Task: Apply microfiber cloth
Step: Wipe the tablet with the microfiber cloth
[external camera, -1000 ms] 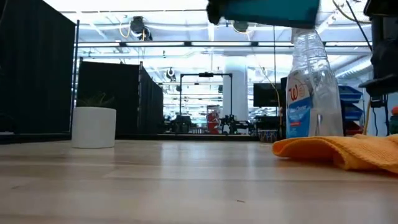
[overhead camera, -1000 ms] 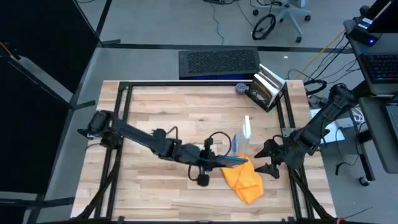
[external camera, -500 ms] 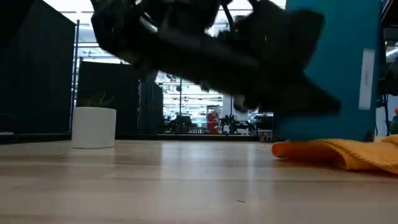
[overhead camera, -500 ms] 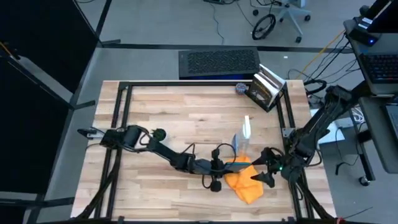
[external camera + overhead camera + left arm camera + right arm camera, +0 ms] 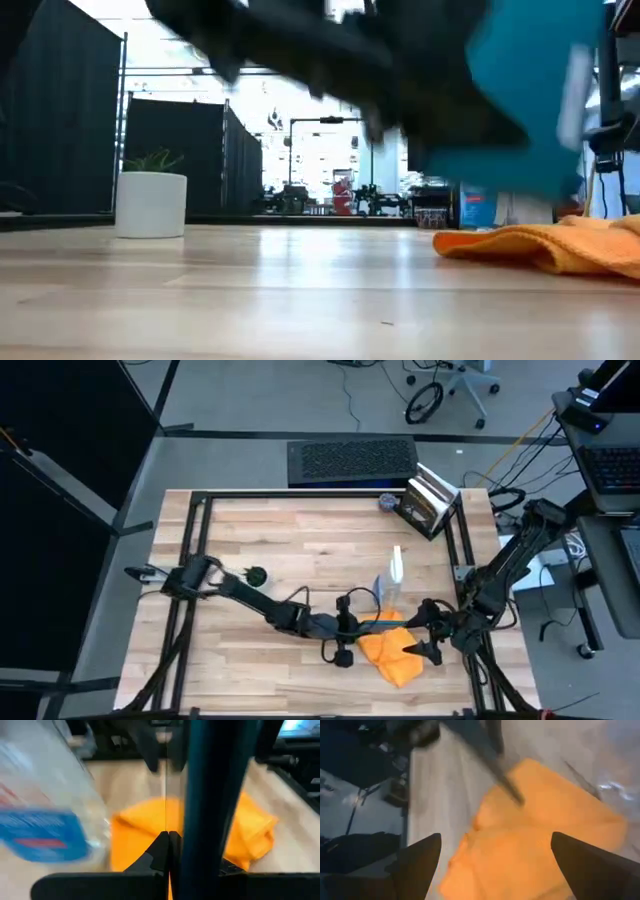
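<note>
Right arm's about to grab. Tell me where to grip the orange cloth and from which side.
Grip the raised fold of the microfiber cloth on its edge nearest the right gripper, coming from the table's right side. It lies crumpled, so the ridges give the open fingers something to pinch. The left gripper and its teal tablet crowd the other side.

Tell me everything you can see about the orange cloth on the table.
The microfiber cloth is bright orange soft fabric, crumpled into loose folds rather than spread flat. It lies on the wooden table toward its front right part, just in front of the clear spray bottle. The left claw, gripping a teal flat object, is over the cloth's left edge; contact cannot be judged. The right claw is open at the cloth's right edge, its fingers either side of the fabric in its wrist view.
</note>
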Robot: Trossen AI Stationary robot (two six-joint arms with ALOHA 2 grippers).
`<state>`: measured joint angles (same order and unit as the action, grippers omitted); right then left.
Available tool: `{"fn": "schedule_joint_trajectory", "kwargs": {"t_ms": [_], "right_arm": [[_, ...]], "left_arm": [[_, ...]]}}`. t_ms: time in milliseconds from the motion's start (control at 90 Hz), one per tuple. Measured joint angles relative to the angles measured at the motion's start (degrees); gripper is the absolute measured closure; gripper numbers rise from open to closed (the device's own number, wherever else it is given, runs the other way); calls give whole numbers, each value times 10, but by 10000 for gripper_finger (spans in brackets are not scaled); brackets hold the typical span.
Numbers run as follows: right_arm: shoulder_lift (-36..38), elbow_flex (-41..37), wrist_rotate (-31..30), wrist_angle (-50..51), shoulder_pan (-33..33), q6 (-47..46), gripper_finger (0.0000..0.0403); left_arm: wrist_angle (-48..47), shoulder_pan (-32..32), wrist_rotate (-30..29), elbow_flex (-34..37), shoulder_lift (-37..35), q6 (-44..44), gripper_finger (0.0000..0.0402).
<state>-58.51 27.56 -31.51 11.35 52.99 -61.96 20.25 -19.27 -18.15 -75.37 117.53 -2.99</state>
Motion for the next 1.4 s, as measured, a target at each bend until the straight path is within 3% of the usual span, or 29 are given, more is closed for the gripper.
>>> {"fn": "schedule_joint_trajectory", "kwargs": {"t_ms": [167,300,444,578,800,922,1111,1400], "right_arm": [[-59,53,-1,-5,-10,142,41],[-135,79,-2,-7,-25,227,41],[-212,79,1,-31,-39,165,41],[-265,79,11,-46,-47,92,41],[-301,79,93,-84,-73,99,45],[-313,79,107,-82,-78,101,62],[-344,82,109,-85,-80,106,127],[-363,82,122,-110,-73,84,311]], "left_arm": [[-143,-20,-51,1,-70,-1,387],[-174,-26,-55,5,-87,-54,387],[-123,-29,5,54,-85,-139,387],[-44,-39,9,118,-86,-225,387],[-14,-53,26,194,-85,-373,387],[-8,-53,75,209,-87,-399,387],[-23,-44,154,212,-89,-386,387],[-43,-4,322,212,-88,-353,387]]}}
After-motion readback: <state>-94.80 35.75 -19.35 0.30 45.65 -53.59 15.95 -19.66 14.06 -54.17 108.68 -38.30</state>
